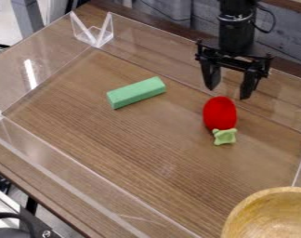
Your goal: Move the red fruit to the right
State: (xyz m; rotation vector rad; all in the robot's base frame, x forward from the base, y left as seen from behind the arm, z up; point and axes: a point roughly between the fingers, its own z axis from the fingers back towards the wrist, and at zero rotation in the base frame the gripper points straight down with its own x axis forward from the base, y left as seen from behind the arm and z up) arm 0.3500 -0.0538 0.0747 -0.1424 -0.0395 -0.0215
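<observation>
The red fruit (219,114), a strawberry-like toy, lies on the wooden table at the right, its pale green leafy cap pointing toward the front. My black gripper (232,86) hangs just behind and above it, fingers spread open and empty, clear of the fruit. One finger (213,84) shows left of the gap, the other on the right.
A light green rectangular block (136,92) lies left of the fruit. Clear plastic walls (29,70) fence in the wooden table (128,158). A wooden bowl rim (273,216) sits at the bottom right corner.
</observation>
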